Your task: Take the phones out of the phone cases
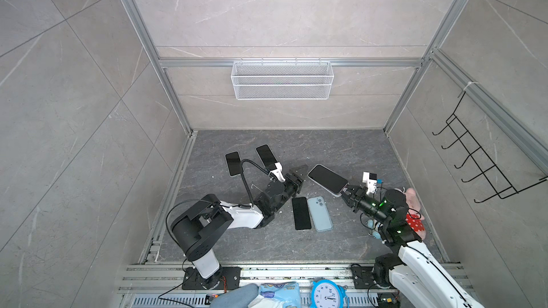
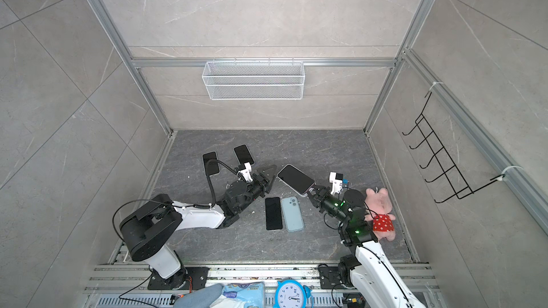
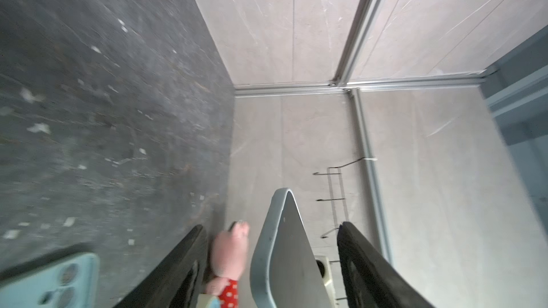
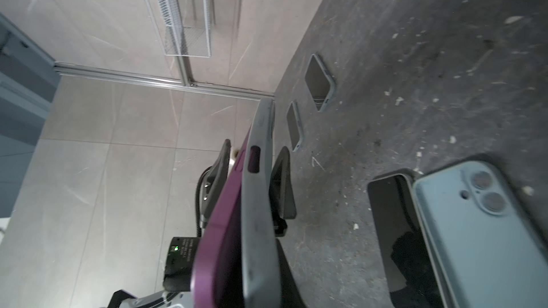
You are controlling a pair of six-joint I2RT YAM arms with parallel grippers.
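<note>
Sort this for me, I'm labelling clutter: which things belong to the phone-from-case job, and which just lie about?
Job: held phone, its case, right tool, left tool.
Lying about: black phone, pig toy, basket, clock.

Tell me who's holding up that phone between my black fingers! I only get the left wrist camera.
Observer: The right gripper is. It is shut on the other end of the cased phone and holds it tilted above the table.
Operator: What colour is the phone inside?
Observer: Purple. The right wrist view shows it through a slot in the side of the grey case.
Operator: Are there more phones I can't see?
Observer: Yes, two more lie screen-up at the back: the back-left phone and the back-right phone.
</note>
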